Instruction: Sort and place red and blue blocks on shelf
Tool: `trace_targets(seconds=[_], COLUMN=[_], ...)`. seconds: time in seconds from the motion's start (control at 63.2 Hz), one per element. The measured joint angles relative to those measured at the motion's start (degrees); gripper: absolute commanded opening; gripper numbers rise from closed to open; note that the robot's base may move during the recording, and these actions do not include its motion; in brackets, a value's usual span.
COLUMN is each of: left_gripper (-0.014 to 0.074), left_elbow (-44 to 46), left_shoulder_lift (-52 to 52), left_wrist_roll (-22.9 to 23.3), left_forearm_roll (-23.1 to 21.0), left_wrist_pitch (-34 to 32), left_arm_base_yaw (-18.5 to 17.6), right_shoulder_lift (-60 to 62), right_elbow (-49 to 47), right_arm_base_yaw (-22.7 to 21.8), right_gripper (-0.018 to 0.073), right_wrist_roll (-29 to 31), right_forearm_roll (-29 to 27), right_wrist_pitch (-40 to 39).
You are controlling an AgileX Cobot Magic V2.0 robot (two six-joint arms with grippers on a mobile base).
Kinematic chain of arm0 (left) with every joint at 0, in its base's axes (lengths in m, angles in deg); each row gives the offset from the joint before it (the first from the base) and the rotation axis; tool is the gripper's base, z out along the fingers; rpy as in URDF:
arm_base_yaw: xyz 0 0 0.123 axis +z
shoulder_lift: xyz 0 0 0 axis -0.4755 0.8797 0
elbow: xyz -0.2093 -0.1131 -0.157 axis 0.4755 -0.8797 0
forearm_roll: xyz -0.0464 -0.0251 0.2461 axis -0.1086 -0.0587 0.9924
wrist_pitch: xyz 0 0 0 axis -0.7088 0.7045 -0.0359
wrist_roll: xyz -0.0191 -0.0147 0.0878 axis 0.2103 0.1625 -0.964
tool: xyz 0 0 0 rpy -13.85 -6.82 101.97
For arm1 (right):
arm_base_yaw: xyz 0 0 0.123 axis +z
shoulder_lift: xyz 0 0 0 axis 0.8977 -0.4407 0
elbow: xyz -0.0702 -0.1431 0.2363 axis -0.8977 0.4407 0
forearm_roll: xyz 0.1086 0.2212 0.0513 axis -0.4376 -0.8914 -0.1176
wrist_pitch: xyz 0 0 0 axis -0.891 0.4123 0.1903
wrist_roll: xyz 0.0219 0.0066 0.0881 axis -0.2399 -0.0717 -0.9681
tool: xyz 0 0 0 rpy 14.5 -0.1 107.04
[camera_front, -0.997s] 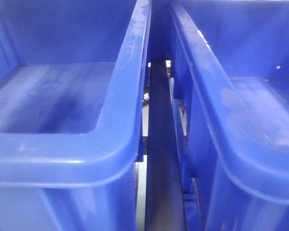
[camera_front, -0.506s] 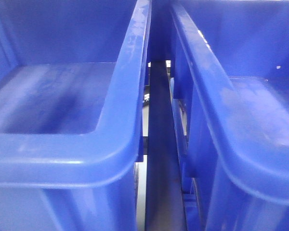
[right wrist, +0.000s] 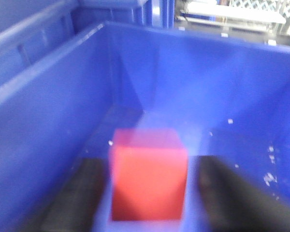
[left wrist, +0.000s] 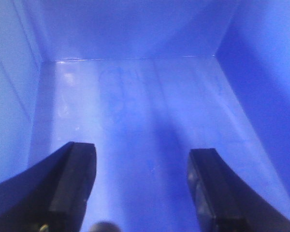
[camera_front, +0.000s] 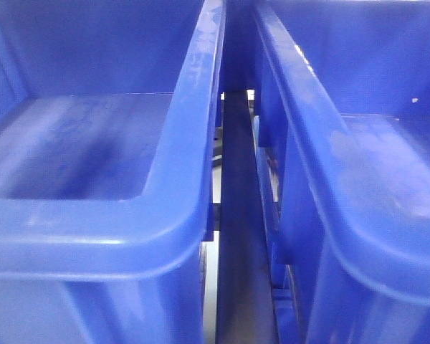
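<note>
In the right wrist view the red block (right wrist: 149, 181) sits on the floor of a blue bin (right wrist: 48, 121). My right gripper (right wrist: 150, 164) is open around it, and a thin strip of blue shows between the cube and each dark finger. In the left wrist view my left gripper (left wrist: 142, 151) is open inside another blue bin (left wrist: 135, 96), with nothing between its fingers. The blue block is out of view. A grey rail of the shelf (camera_front: 236, 215) shows in the gap between the two bins in the front view.
Two large blue bins (camera_front: 93, 158) (camera_front: 373, 165) fill the front view side by side, their thick rims close to the camera. Behind the right bin's far wall lies a pale slatted surface (right wrist: 232, 12).
</note>
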Motion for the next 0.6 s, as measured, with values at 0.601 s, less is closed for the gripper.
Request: trace_targets(seconds=[0.601], left_gripper=[0.0162], left_elbow=[4.26], left_shoulder_lift=[-2.93], left_wrist_roll=[0.0], left_forearm_roll=[0.0], left_wrist_pitch=[0.0], left_arm_base_yaw=[0.0], right_shoulder_lift=[0.0], right_elbow=[0.0], right_arm_base_yaw=[0.0], right_gripper=[0.0253], right_wrist_roll=[0.0], right_forearm_roll=[0.0], right_wrist_pitch=[-2.24])
